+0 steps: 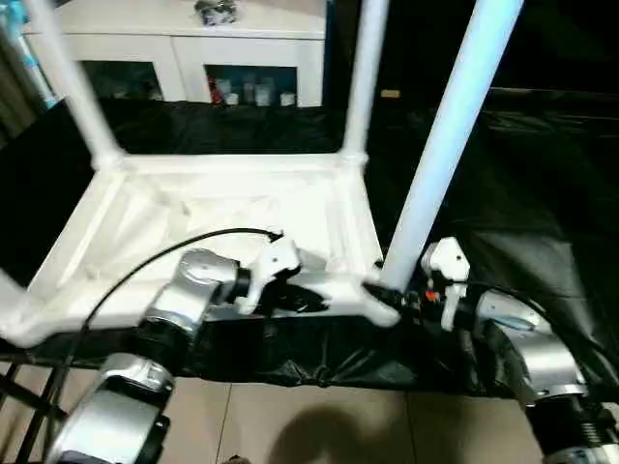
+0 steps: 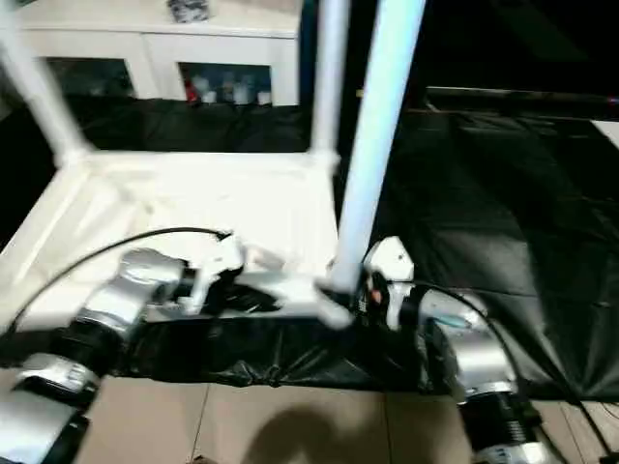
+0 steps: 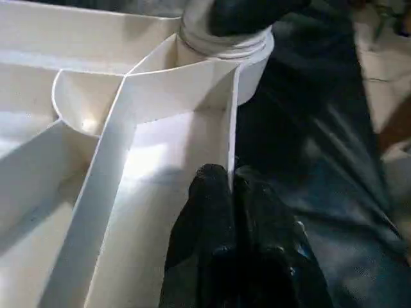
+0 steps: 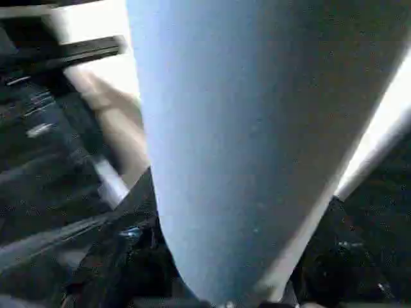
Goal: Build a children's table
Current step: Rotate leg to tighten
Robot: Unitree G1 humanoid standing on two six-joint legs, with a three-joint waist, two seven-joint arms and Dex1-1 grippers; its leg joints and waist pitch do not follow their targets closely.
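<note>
The white table top (image 1: 222, 208) lies underside up on black cloth, its ribs showing. Two white legs stand in its far corners, one on the left (image 1: 73, 82) and one on the right (image 1: 366, 77). A third leg (image 1: 445, 145) rises tilted from the near right corner socket (image 3: 221, 45). My right gripper (image 1: 411, 295) is shut on this leg just above the socket; the right wrist view shows the tube (image 4: 244, 128) between my black fingers (image 4: 334, 250). My left gripper (image 3: 231, 186) is shut on the top's near rim wall, close to that corner.
A white cabinet (image 1: 174, 39) with glass doors stands behind the work. Black cloth (image 1: 503, 193) covers the ground to the right. Tiled floor (image 1: 319, 425) lies in front of the near edge. A black cable (image 1: 145, 261) loops over my left forearm.
</note>
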